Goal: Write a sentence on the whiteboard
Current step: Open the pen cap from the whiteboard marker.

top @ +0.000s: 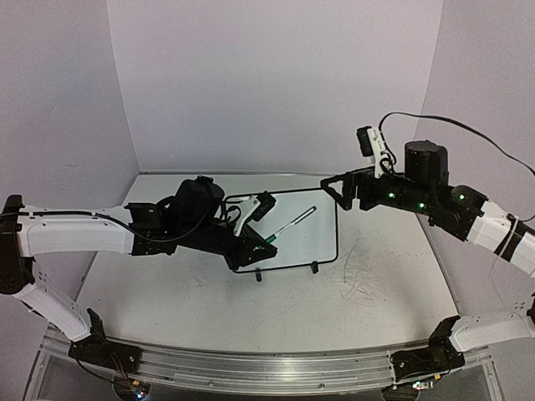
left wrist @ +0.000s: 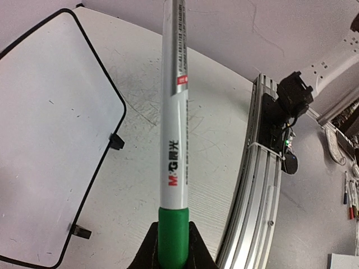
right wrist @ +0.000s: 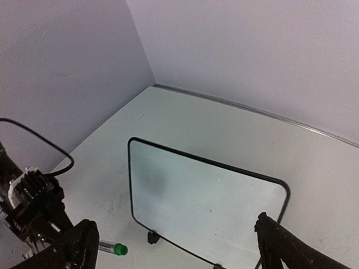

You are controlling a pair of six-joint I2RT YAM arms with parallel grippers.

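The whiteboard [top: 313,242] stands upright on the table, black-rimmed, with two clip feet on its bottom edge. No sentence is in view; its face [right wrist: 202,196] looks blank. My left gripper [top: 261,244] hovers in front of the board's left part, shut on the green end of a white marker [top: 292,224] that points to the far right. In the left wrist view the marker [left wrist: 175,112] stands up out of the jaws [left wrist: 173,249], with the whiteboard [left wrist: 50,151] off to the left. My right gripper [top: 343,192] hangs open above the board's top right corner, nothing between its fingers [right wrist: 76,249].
Faint grey scribbles [top: 359,280] mark the table to the right of the board. Lilac walls close in the back and both sides. The metal rail [left wrist: 263,185] with the arm bases runs along the near edge. The marker's far green end [right wrist: 116,249] shows near my right gripper's left finger.
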